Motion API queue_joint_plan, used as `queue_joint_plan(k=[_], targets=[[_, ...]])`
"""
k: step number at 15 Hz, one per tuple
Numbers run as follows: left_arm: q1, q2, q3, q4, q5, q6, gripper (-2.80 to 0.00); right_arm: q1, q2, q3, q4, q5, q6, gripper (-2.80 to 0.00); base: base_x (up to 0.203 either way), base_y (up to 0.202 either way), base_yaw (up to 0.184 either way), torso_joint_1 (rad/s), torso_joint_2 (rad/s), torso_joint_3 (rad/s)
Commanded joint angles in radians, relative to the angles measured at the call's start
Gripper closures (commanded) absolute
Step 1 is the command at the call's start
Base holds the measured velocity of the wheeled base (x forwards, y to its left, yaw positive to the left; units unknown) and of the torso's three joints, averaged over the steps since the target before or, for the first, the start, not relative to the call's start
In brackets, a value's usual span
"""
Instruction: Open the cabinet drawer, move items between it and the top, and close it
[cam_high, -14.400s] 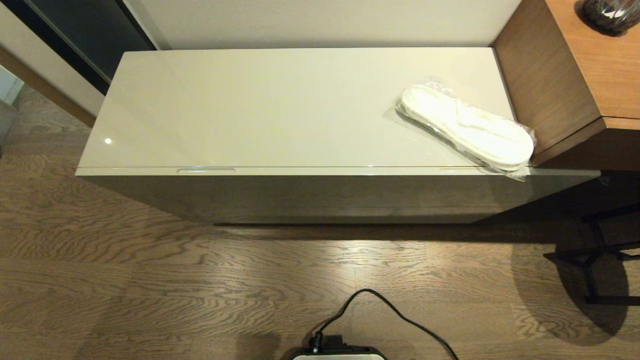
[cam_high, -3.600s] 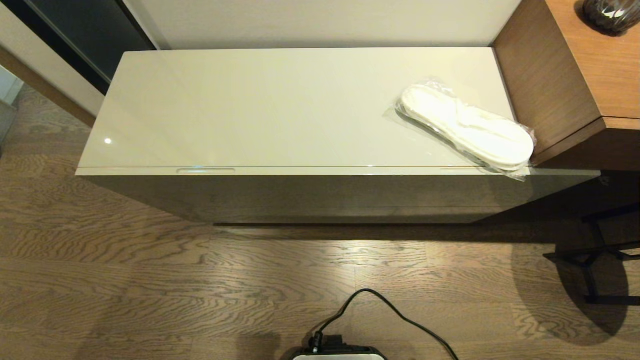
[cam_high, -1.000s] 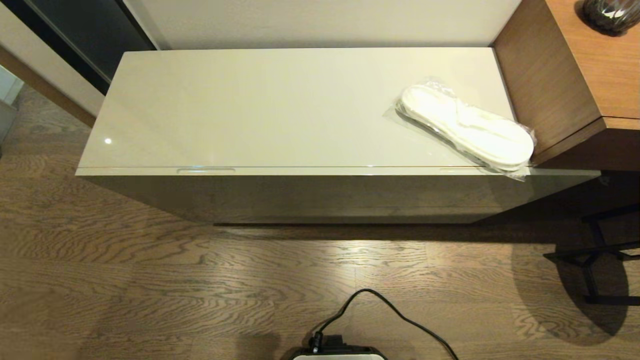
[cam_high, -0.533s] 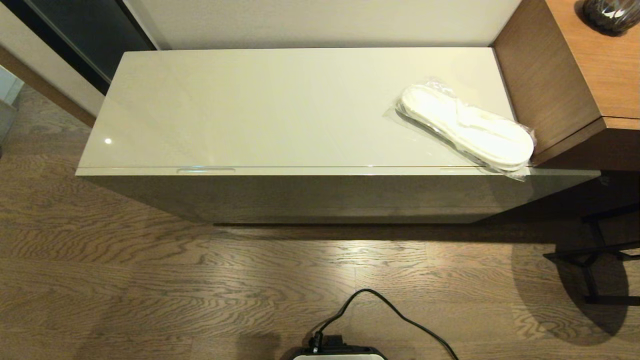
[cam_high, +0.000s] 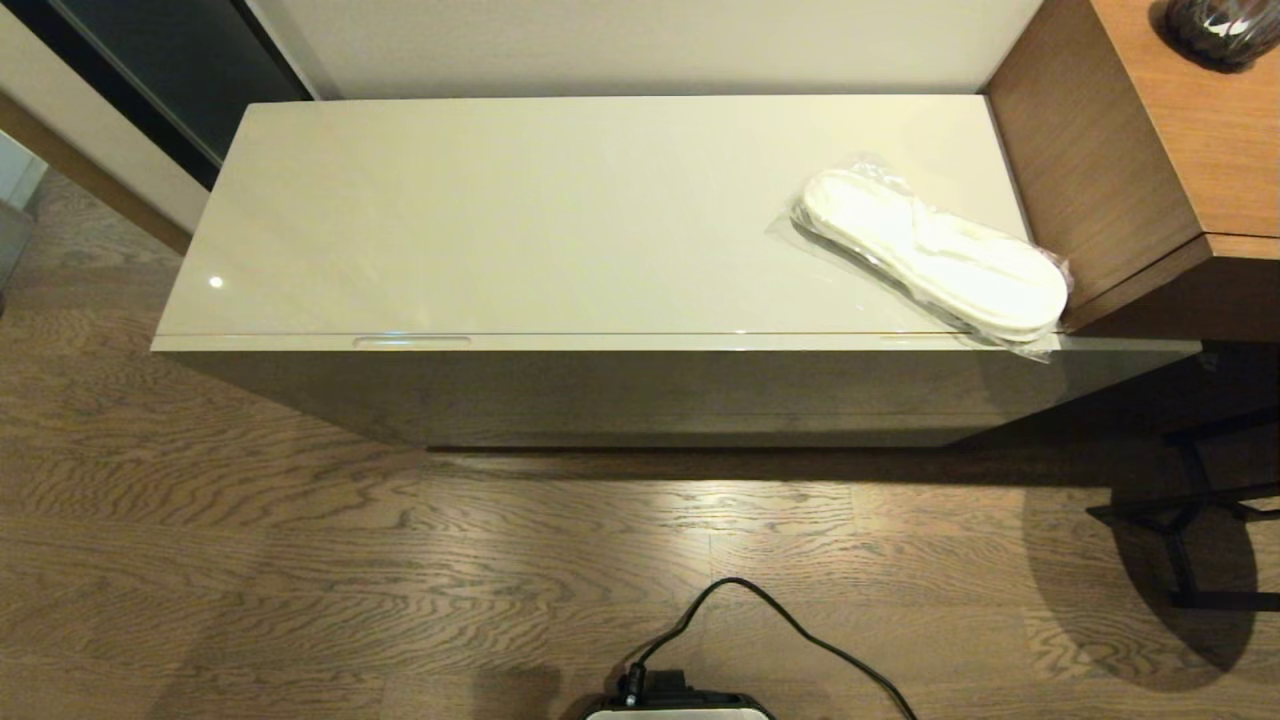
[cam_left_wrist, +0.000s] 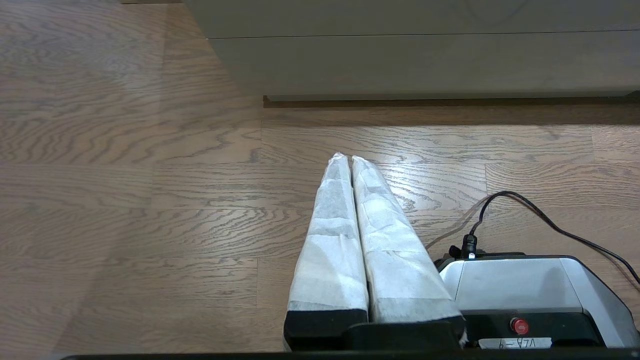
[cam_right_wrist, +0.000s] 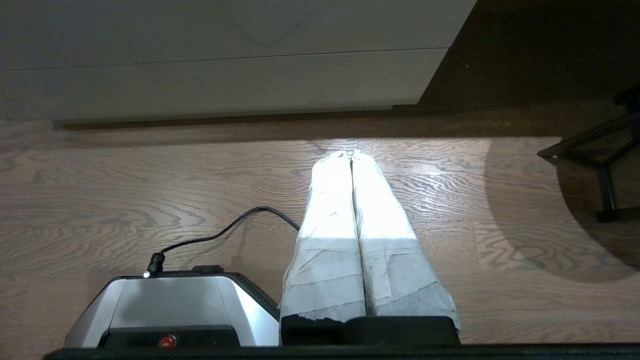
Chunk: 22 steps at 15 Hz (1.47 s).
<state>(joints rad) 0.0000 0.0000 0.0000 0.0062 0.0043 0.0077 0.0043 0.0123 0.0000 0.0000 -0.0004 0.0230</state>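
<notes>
The long glossy beige cabinet stands before me with its drawer (cam_high: 640, 343) shut; a slot handle (cam_high: 411, 341) shows along the front edge. On the cream top (cam_high: 500, 210), flat white slippers (cam_high: 935, 252) in clear plastic lie at the right end. The wrapped bundle is out of view. Neither arm appears in the head view. My left gripper (cam_left_wrist: 346, 158) hangs shut and empty over the floor, short of the cabinet front (cam_left_wrist: 425, 65). My right gripper (cam_right_wrist: 351, 153) is likewise shut and empty, low before the cabinet front (cam_right_wrist: 225, 85).
A brown wooden unit (cam_high: 1130, 160) abuts the cabinet's right end, with a dark vase (cam_high: 1215, 30) on it. A black metal stand (cam_high: 1190, 520) is on the floor at right. My base (cam_high: 680, 708) and its black cable (cam_high: 800, 630) lie on the wood floor.
</notes>
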Motion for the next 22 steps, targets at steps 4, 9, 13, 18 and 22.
queue_joint_plan(k=[4,9,13,18,22], targets=[[0.000,0.002,0.000,0.000,0.000,0.000,0.00,0.000,0.000,0.003,0.000,0.000,0.000,0.00,0.000,0.000,0.000,0.000,0.00,0.000],[0.000,0.002,0.000,0.000,0.000,0.000,0.00,0.000,0.000,0.003,0.000,-0.001,0.000,0.00,0.000,0.000,0.000,0.000,0.00,0.000],[0.000,0.002,0.000,0.000,0.000,0.000,0.00,0.000,0.000,0.003,0.000,-0.001,0.000,0.00,0.000,0.000,0.000,0.000,0.00,0.000],[0.000,0.002,0.000,0.000,0.000,0.000,0.00,0.000,0.000,0.003,0.000,-0.001,0.001,0.00,0.000,0.000,0.000,0.000,0.00,0.000],[0.000,0.002,0.000,0.000,0.000,0.000,0.00,0.000,0.000,0.003,0.000,-0.001,0.000,0.00,0.000,0.000,0.000,0.000,0.00,0.000]])
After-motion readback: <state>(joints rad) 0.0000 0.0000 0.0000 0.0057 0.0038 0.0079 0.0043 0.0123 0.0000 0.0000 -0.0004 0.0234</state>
